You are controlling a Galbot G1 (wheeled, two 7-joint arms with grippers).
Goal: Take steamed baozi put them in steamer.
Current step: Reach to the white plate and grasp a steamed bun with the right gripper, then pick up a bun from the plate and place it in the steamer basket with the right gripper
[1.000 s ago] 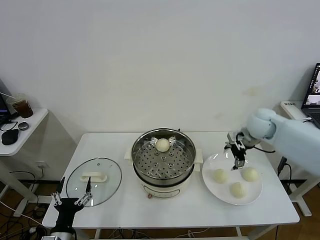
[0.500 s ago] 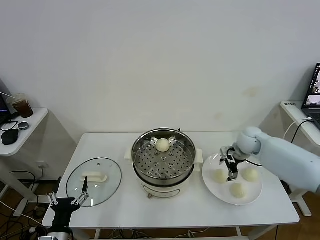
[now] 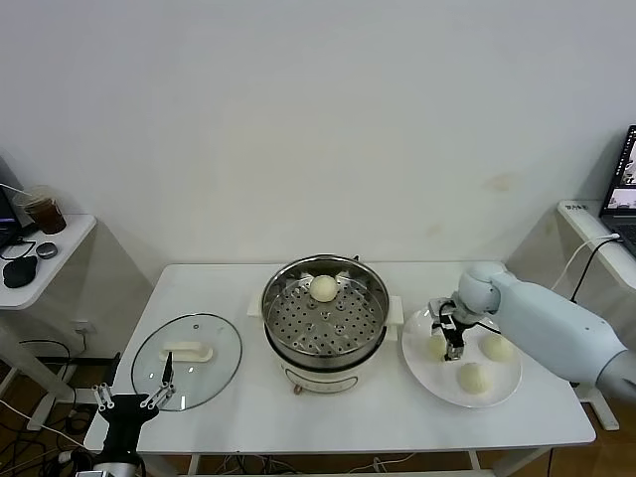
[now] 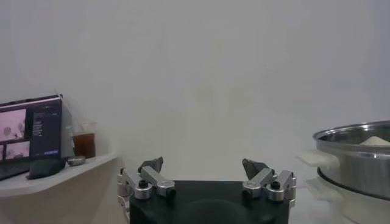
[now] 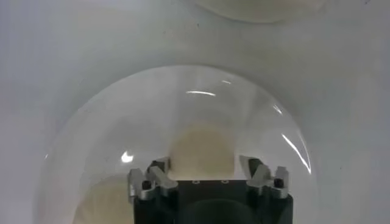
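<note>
Starting at your left, the left gripper (image 3: 134, 399) is held well above the tabletop's (image 3: 248, 407) front left corner, its fingers (image 4: 151, 164) spread wide with nothing between them. Just beyond it the glass lid (image 3: 187, 359) lies flat on the tabletop. In the middle stands the steamer (image 3: 324, 322), uncovered, with one steamed baozi (image 3: 322, 288) resting on the perforated tray near its far rim. To the right of the steamer sits the white plate (image 3: 429, 374) carrying three more baozi. Your right gripper (image 3: 449, 336) is down over the plate at the leftmost baozi (image 5: 201, 151), and the wrist view shows its fingers (image 5: 158, 168) standing on either side of that bun; you cannot tell whether they are pressing on it. The other two buns (image 3: 473, 378) lie just beside it.
</note>
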